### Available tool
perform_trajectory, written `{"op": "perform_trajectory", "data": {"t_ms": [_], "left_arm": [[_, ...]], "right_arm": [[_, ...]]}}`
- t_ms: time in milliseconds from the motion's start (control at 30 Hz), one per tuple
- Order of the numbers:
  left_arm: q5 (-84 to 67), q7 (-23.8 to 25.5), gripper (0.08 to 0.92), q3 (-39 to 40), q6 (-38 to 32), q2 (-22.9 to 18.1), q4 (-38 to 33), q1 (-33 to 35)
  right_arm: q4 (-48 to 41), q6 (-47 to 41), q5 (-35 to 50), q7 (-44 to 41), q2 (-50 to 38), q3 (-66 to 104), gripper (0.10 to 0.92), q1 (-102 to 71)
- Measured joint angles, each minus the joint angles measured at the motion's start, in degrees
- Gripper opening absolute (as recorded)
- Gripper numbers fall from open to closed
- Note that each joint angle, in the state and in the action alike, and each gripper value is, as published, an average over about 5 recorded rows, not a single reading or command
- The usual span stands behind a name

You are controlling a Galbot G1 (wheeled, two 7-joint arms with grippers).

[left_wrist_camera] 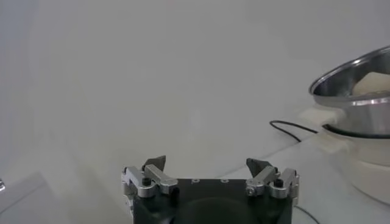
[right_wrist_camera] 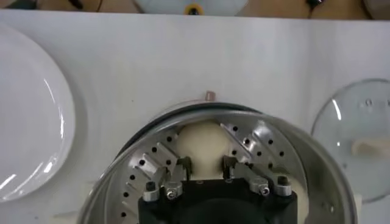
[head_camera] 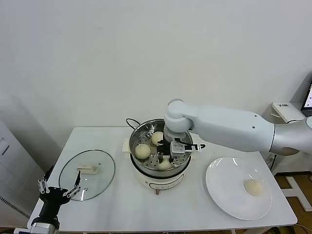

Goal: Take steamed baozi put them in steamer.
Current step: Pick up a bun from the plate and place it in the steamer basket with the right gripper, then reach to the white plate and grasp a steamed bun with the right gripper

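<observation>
The steamer (head_camera: 140, 129) stands mid-table on its white base. Two baozi lie in it at the left (head_camera: 142, 151) and the back (head_camera: 157, 138). My right gripper (head_camera: 168, 152) reaches down into the basket, partly open around a third baozi (head_camera: 165, 164) at the front, low over the perforated floor. In the right wrist view the gripper (right_wrist_camera: 206, 165) has a finger on each side of that bun (right_wrist_camera: 204, 141). A fourth baozi (head_camera: 252, 186) lies on the white plate (head_camera: 226, 195). My left gripper (head_camera: 61, 190) is parked open and empty at the table's front left; it also shows in the left wrist view (left_wrist_camera: 207, 165).
The glass lid (head_camera: 105, 168) with its white handle lies flat on the table left of the steamer, close to my left gripper. The black cord (head_camera: 130, 122) runs behind the steamer. The plate sits right of the steamer, near the table's front right edge.
</observation>
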Motion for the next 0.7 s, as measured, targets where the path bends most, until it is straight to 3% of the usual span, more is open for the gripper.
{"op": "perform_trajectory", "data": {"t_ms": [400,500,700], "left_arm": [[0.18,-0.04,0.823,0.49,0.36,0.31,-0.04,-0.29],[0.11,-0.03,0.823,0.48,0.33,0.5,-0.03,-0.33],[0.14,-0.03,0.823,0.7,0.37,0.87,-0.1,-0.6]], "right_arm": [[-0.57,1.2,-1.18,-0.68,-0.18,1.23,0.763,-0.11],[-1.36,0.12,0.17,-0.49,-0.85,1.8,0.811,0.87],[-4.64,-7.47,7.18,1.08,-3.34,0.65,0.822,4.97]]}}
